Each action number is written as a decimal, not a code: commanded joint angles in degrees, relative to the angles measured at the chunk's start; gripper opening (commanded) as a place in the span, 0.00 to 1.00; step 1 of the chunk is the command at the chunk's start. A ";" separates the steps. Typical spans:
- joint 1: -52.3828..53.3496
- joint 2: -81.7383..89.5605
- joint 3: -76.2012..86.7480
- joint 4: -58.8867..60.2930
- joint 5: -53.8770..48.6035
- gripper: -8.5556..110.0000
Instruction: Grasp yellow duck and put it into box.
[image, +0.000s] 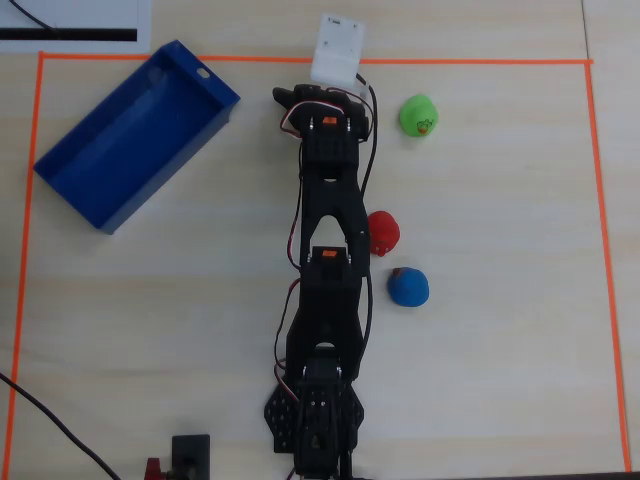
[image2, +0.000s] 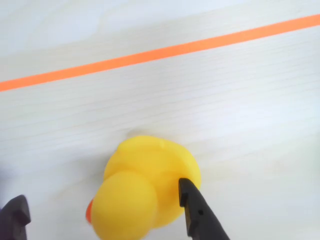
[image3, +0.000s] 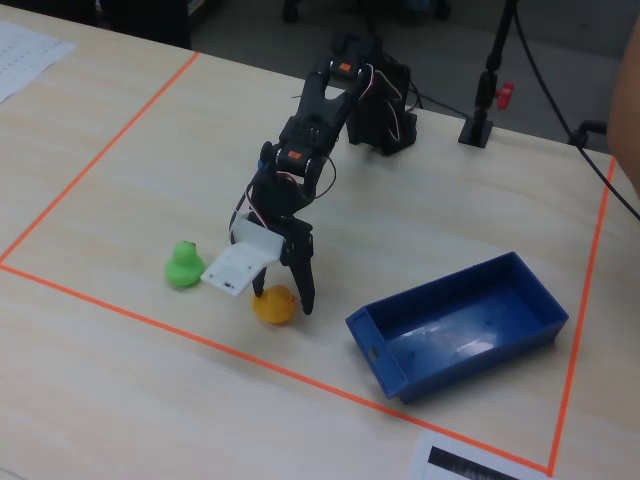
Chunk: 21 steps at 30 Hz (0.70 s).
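The yellow duck (image2: 147, 187) stands on the table just inside the orange tape line, between my gripper's fingers; it also shows in the fixed view (image3: 274, 305). My gripper (image2: 102, 215) is open, lowered around the duck. The right fingertip (image2: 195, 207) touches the duck's side, and the left fingertip (image2: 15, 215) stands apart from it. In the fixed view the gripper (image3: 283, 293) points down at the duck. In the overhead view the duck is hidden under the black gripper. The blue box (image: 95, 170) lies open and empty at the upper left, and at the right in the fixed view (image3: 385, 360).
A green duck (image: 419, 115) sits right of the gripper in the overhead view and left of it in the fixed view (image3: 183, 265). A red duck (image: 383, 232) and a blue toy (image: 408, 287) lie beside the arm. Orange tape (image2: 165, 50) borders the workspace.
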 joint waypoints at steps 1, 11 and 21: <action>0.26 0.00 -4.39 1.05 -0.09 0.36; 0.35 -0.35 -5.63 3.16 1.05 0.07; 1.49 7.21 -5.71 3.69 7.12 0.07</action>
